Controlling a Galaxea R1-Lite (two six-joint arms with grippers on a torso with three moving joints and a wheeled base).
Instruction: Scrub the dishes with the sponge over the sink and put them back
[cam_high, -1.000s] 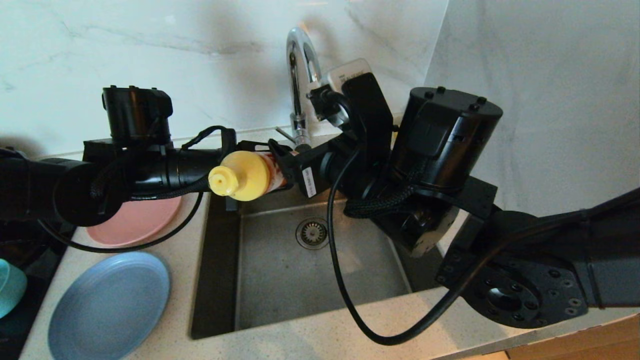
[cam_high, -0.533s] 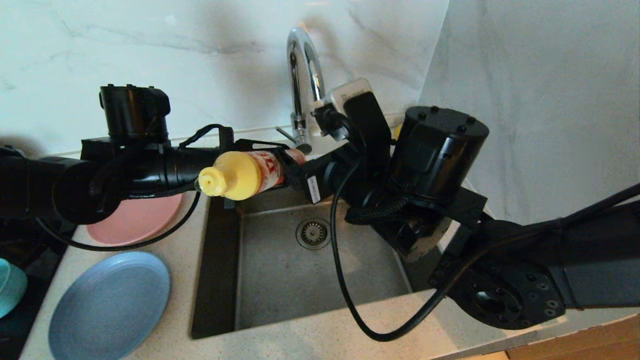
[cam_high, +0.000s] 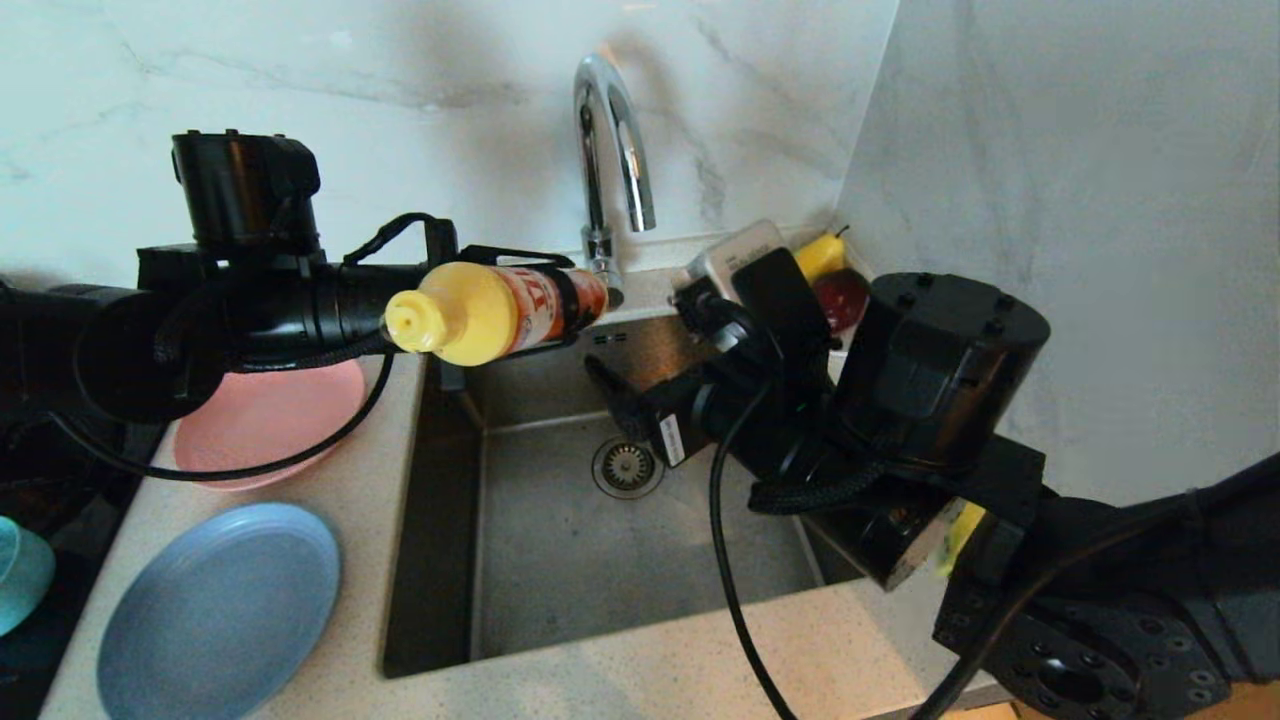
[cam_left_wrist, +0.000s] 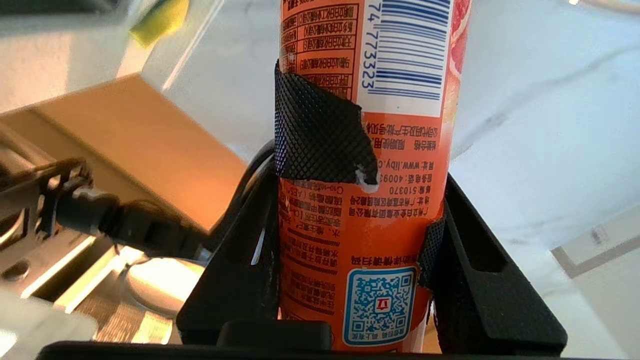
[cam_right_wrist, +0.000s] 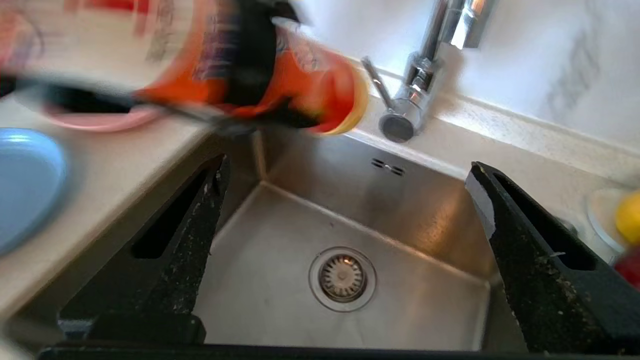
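1. My left gripper (cam_high: 560, 300) is clamped on the orange bottle (cam_high: 500, 308), held level above the far left corner of the sink (cam_high: 560, 560), its yellow cap pointing toward the near left.
2. My right gripper (cam_right_wrist: 345, 220) hangs over the middle of the basin with its jaws wide apart and nothing between them; the round strainer drain (cam_high: 627, 467) lies below it.
3. My right arm's black housing and cable cover the right side of the sink and the counter past it.
4. The sponge (cam_high: 958, 535) shows only as a yellow sliver with a green edge, wedged behind my right arm on the near right counter.
5. The pink plate (cam_high: 290, 420) sits on the speckled counter left of the sink, partly behind my left arm; the light-blue plate (cam_high: 220, 610) lies nearer, fully shown.
6. The teal bowl (cam_high: 20, 585) is cut off at the left edge.
7. The curved chrome tap (cam_high: 610, 130) rises at the far rim.
8. A yellow pear (cam_high: 820, 255) and a dark red fruit (cam_high: 843, 298) sit in the far right corner, half hidden by my wrist camera.
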